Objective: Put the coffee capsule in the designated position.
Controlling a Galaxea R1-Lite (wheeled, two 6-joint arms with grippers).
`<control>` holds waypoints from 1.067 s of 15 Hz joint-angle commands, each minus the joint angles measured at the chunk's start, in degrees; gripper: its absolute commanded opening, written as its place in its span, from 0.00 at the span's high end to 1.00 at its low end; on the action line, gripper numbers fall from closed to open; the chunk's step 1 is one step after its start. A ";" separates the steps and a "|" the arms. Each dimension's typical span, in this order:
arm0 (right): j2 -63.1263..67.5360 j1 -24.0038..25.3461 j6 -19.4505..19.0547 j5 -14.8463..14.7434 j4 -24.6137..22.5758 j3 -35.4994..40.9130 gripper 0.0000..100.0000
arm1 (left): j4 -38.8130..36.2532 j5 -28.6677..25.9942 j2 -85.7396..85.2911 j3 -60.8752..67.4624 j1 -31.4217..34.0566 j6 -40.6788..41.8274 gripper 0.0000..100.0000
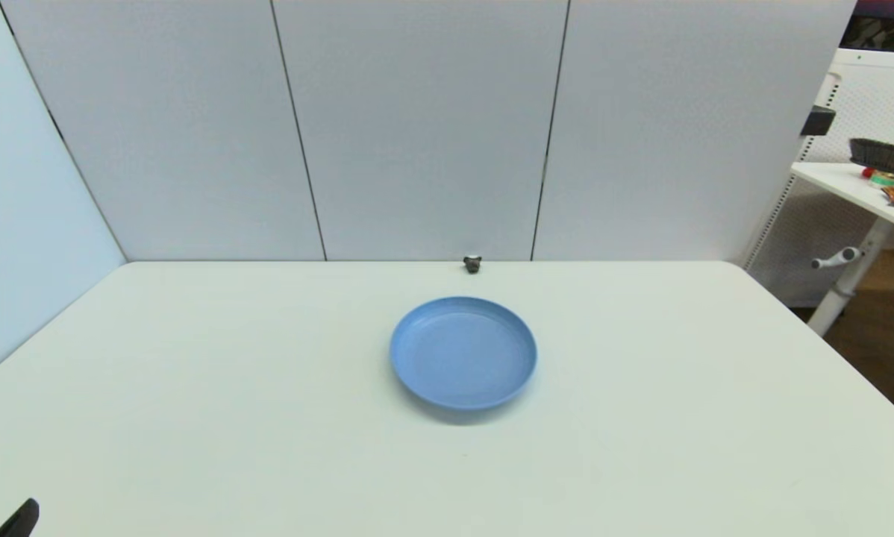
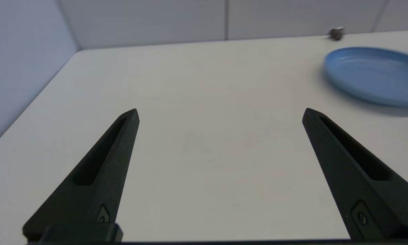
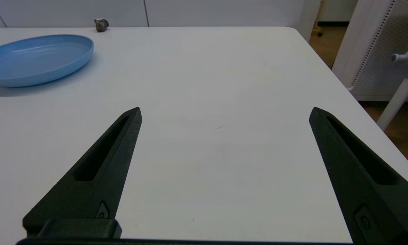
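The coffee capsule (image 1: 472, 264), tiny and dark grey, lies at the table's far edge against the back wall, just beyond the blue plate (image 1: 463, 351). The plate sits empty at the table's middle. My left gripper (image 2: 221, 114) is open near the front left corner, with the plate (image 2: 374, 75) and capsule (image 2: 336, 33) far off to its right. Only a dark tip of a left finger (image 1: 20, 520) shows in the head view. My right gripper (image 3: 226, 112) is open over the front right of the table, with the plate (image 3: 37, 59) and capsule (image 3: 101, 25) far to its left.
Grey partition panels (image 1: 417, 127) close off the back and left of the white table (image 1: 193, 388). Past the table's right edge stands another white table (image 1: 865, 186) with a brush and packets, and its leg (image 3: 403, 92) is close to that edge.
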 commanded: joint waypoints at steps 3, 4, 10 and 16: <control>0.07 0.02 0.08 0.01 -0.03 1.05 0.00 | 8.93 2.46 -15.56 7.50 -0.59 -0.82 0.00; 0.07 0.02 -0.10 0.01 -0.03 1.05 0.00 | 8.93 2.46 -15.56 7.50 -0.59 -1.87 0.00; 0.07 0.02 0.08 0.01 -0.03 1.05 0.00 | 8.93 2.72 -15.56 7.50 -0.59 -4.16 0.00; 0.07 0.02 -0.10 0.01 -0.11 1.05 0.00 | 8.84 2.72 -15.56 7.50 -0.59 -4.16 0.00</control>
